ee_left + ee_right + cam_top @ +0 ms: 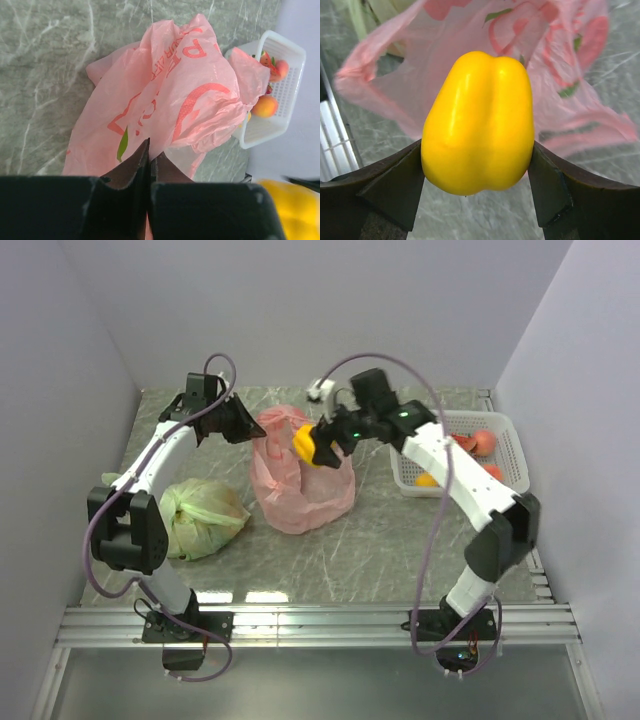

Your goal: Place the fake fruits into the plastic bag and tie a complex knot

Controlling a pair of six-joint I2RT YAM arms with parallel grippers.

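So the right fingers (547, 187) are clamped on either side of a yellow fake fruit (477, 122). It's pepper-shaped and fills the middle of the right wrist view, and the plastic bag (570, 75) behind it shows its red print, with its far edges cut off by the frame. From the top camera the same yellow fruit (303, 445) hangs at the upper right rim of the plastic bag (300, 490), touching or just above it; I can't tell which. The bag sits mid-table (380, 540), with its top standing up toward the left arm. The left fingers (130, 170) are pressed tight together, and a sliver of pink shows in the slit between them. So they seem to be pinching the bag's edge, though the black body of the fingers hides the actual contact. In that view the bag (165, 100) spreads out crumpled with red print on it, and the film is too crinkly to see whether anything's inside. A yellow blob (290, 210) in the bottom right corner is cut off. The white basket (512, 440) sits near the table's right edge with a few more fake fruits (265, 106). The right arm covers part of it from above. A pale green bag (200, 515) lies near the left arm, almost touching the pink one.
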